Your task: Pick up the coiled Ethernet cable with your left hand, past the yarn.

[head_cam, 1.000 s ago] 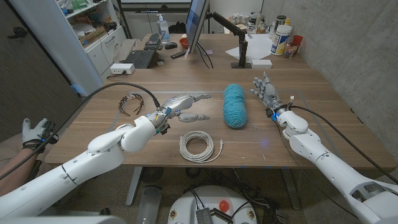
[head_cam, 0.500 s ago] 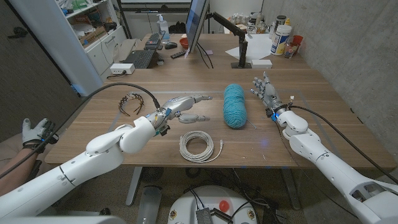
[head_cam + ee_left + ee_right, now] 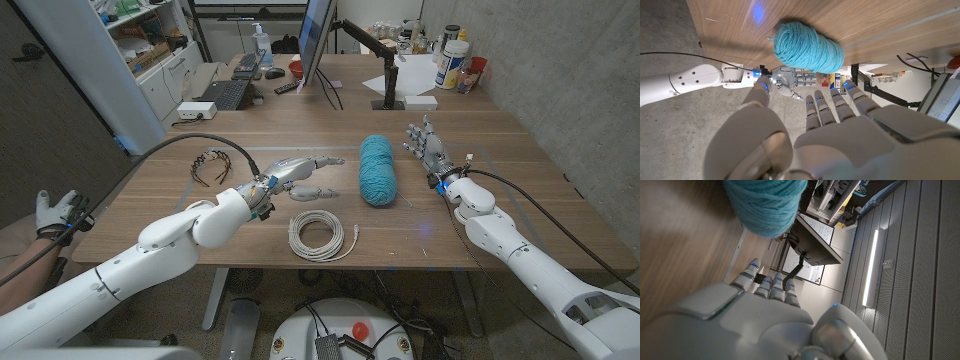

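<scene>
The white coiled cable (image 3: 322,236) lies near the table (image 3: 250,215) front edge, left of the yarn (image 3: 378,169). Beyond it the left hand (image 3: 297,174) hovers empty with fingers spread, barely moved since 1 second ago. Right of the yarn, the right hand (image 3: 426,146) stays upright, fingers apart, holding nothing.

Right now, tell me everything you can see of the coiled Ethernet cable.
The Ethernet cable is a thin white cord wound into a loose, flat, roughly round coil of several loops. It lies flat on the wooden table, near the front edge. One short end with a small plug sticks out on the side toward the yarn. Nothing touches it: the left hand hovers beyond it, fingers extended, holding nothing.
</scene>
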Tool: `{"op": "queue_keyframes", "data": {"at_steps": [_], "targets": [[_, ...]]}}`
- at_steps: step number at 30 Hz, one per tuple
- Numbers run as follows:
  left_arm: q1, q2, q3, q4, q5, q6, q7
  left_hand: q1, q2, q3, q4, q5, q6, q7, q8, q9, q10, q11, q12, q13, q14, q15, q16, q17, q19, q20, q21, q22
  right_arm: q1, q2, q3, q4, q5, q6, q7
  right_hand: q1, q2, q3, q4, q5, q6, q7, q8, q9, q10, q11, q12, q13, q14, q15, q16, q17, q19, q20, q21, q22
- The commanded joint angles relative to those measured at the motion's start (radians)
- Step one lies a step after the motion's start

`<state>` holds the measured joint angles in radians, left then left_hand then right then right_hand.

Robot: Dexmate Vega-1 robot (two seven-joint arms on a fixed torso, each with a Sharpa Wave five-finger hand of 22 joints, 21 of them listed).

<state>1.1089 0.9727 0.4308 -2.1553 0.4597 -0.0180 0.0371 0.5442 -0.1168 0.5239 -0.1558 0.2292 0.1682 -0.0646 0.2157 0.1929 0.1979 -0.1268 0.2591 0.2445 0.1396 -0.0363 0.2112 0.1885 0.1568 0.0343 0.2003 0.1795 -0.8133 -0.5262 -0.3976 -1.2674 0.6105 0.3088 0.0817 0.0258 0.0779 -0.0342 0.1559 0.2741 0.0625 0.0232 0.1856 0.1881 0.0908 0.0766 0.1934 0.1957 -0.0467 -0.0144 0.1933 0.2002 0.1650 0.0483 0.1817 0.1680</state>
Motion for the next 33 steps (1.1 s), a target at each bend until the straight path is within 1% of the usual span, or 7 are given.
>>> {"op": "queue_keyframes", "data": {"at_steps": [1, 9, 16, 22, 27, 33], "targets": [[0.005, 0.018, 0.000, -0.026, 0.013, 0.020, -0.033, 0.014, -0.004, 0.002, -0.004, -0.003, 0.012, -0.001, 0.006, 0.003, 0.009, 0.003, 0.008, 0.004, 0.010, -0.047, 0.004, 0.005, 0.012, 0.003, 0.005, 0.001, 0.000, -0.001, 0.001, 0.001, 0.000, 0.002, -0.002, 0.000, 0.028, -0.008, 0.002, 0.005, -0.003, 0.001, 0.010, 0.003, -0.004, 0.000, 0.006, 0.000, -0.006, -0.001, 0.005, 0.002, -0.002, 0.001, 0.008, 0.003], [0.013, 0.031, -0.002, -0.038, 0.018, 0.031, -0.048, 0.016, -0.004, -0.001, -0.003, -0.006, 0.010, -0.001, 0.003, 0.003, 0.002, 0.006, 0.005, 0.005, -0.002, -0.045, -0.002, 0.005, 0.007, 0.005, 0.002, 0.002, 0.000, -0.001, 0.001, 0.002, -0.001, 0.004, 0.000, 0.000, 0.028, -0.008, 0.002, 0.005, -0.003, 0.002, 0.010, 0.003, -0.004, 0.001, 0.006, 0.000, -0.006, -0.001, 0.005, 0.002, -0.002, 0.002, 0.008, 0.003], [0.030, 0.038, -0.009, -0.043, 0.015, 0.023, -0.038, 0.014, -0.005, -0.003, -0.001, -0.008, 0.011, -0.001, 0.003, 0.003, 0.003, 0.006, 0.005, 0.006, -0.003, -0.045, -0.003, 0.005, 0.005, 0.006, 0.002, 0.002, -0.002, -0.002, 0.000, -0.001, -0.004, 0.005, -0.003, 0.001, 0.028, -0.009, 0.002, 0.005, -0.003, 0.001, 0.011, 0.003, -0.005, 0.001, 0.006, 0.000, -0.006, -0.001, 0.005, 0.002, -0.003, 0.002, 0.007, 0.003], [0.040, 0.036, -0.013, -0.043, 0.016, 0.017, -0.023, 0.014, -0.005, -0.004, 0.000, -0.009, 0.012, -0.002, 0.002, 0.003, 0.003, 0.005, 0.005, 0.006, -0.002, -0.046, -0.003, 0.005, 0.005, 0.006, 0.002, 0.002, -0.003, -0.003, -0.001, -0.002, -0.005, 0.006, -0.003, 0.001, 0.029, -0.009, 0.002, 0.005, -0.004, 0.001, 0.011, 0.003, -0.005, 0.000, 0.007, 0.000, -0.006, -0.001, 0.005, 0.002, -0.002, 0.002, 0.008, 0.003], [0.041, 0.034, -0.013, -0.042, 0.017, 0.015, -0.021, 0.014, -0.005, -0.005, 0.000, -0.010, 0.013, -0.002, 0.002, 0.003, 0.003, 0.006, 0.005, 0.007, -0.001, -0.047, -0.003, 0.005, 0.005, 0.006, 0.001, 0.002, -0.004, -0.004, 0.000, -0.005, -0.005, 0.003, -0.005, 0.001, 0.029, -0.010, 0.002, 0.005, -0.004, 0.001, 0.011, 0.003, -0.005, 0.000, 0.006, 0.000, -0.006, -0.001, 0.005, 0.002, -0.003, 0.003, 0.008, 0.003], [0.035, 0.038, -0.012, -0.048, 0.019, 0.021, -0.041, 0.015, -0.004, -0.005, 0.000, -0.011, 0.013, -0.002, 0.001, 0.003, 0.003, 0.004, 0.005, 0.008, -0.001, -0.047, -0.004, 0.005, 0.005, 0.006, 0.001, 0.002, -0.004, -0.004, 0.000, -0.005, -0.004, 0.003, -0.006, 0.001, 0.029, -0.010, 0.002, 0.005, -0.003, 0.001, 0.011, 0.003, -0.005, 0.001, 0.007, 0.000, -0.006, -0.001, 0.005, 0.002, -0.003, 0.002, 0.008, 0.003]]}}
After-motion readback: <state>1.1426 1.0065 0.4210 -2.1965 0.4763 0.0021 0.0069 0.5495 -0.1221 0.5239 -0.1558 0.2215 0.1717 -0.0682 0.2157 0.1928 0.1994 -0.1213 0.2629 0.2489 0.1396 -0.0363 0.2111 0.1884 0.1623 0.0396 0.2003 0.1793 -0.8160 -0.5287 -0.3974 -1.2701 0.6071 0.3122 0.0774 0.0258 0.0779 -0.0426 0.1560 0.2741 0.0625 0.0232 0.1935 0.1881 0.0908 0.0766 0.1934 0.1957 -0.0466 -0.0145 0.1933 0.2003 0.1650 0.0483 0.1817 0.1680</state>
